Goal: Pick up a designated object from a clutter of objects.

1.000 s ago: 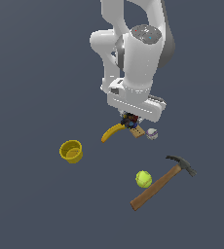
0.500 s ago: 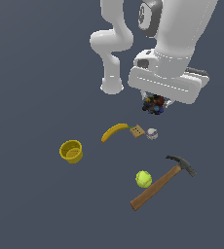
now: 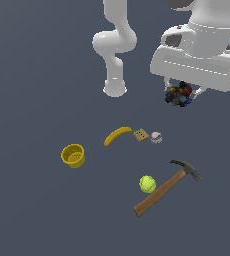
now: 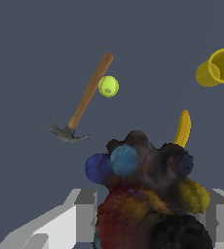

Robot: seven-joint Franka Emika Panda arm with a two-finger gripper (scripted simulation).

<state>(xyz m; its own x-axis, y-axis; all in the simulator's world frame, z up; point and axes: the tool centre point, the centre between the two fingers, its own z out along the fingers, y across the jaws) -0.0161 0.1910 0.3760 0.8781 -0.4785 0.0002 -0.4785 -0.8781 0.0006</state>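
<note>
The designated object, a dark lumpy bead cluster (image 3: 179,95) of black, red, blue and orange, hangs high above the floor under the white hand. My gripper (image 3: 180,96) is shut on it; in the wrist view the cluster (image 4: 148,189) fills the space between the two grey fingers (image 4: 84,214). The rest of the clutter lies below on the floor: a banana (image 3: 117,135), a tan square (image 3: 141,135), a whitish ball (image 3: 156,137), a yellow cup (image 3: 73,155), a tennis ball (image 3: 147,184) and a wooden-handled hammer (image 3: 166,186).
The arm's white base (image 3: 115,89) stands at the back of the grey floor. In the wrist view the hammer (image 4: 87,95), tennis ball (image 4: 108,86), cup (image 4: 218,67) and banana (image 4: 182,128) show beyond the held cluster.
The gripper has risen and moved toward the exterior view's right, carrying the bead cluster up from beside the tan square. The other items have stayed put.
</note>
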